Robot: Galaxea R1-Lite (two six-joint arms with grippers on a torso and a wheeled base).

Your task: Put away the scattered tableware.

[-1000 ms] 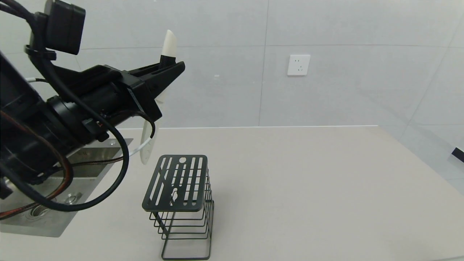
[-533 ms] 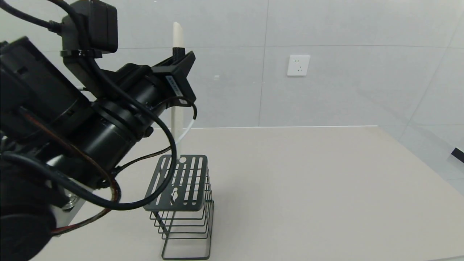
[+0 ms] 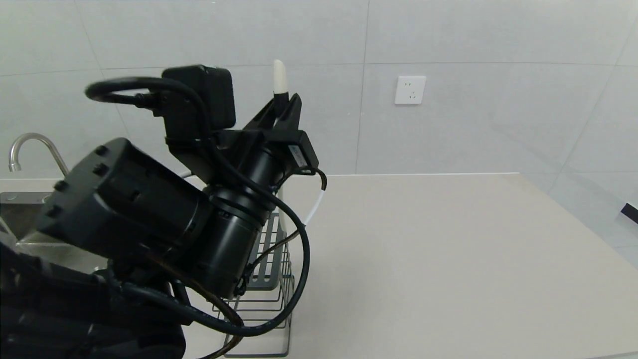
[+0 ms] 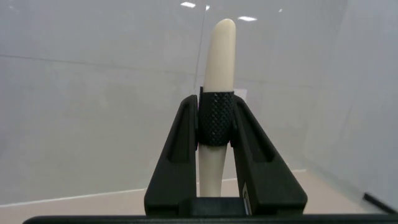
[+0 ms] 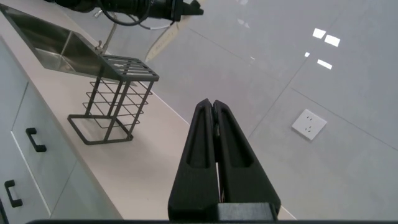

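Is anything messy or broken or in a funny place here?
Nothing looks spilled or broken. The only thing not put away is the cream utensil, pinched in the left claw and held up in the air near the black wire rack, which stands straight on the counter.

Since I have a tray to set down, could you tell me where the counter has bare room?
The beige countertop is bare from the black wire rack across to its right edge and back to the tiled wall. It is crowded at the rack, where the left gripper holds a cream utensil, beside the steel sink.
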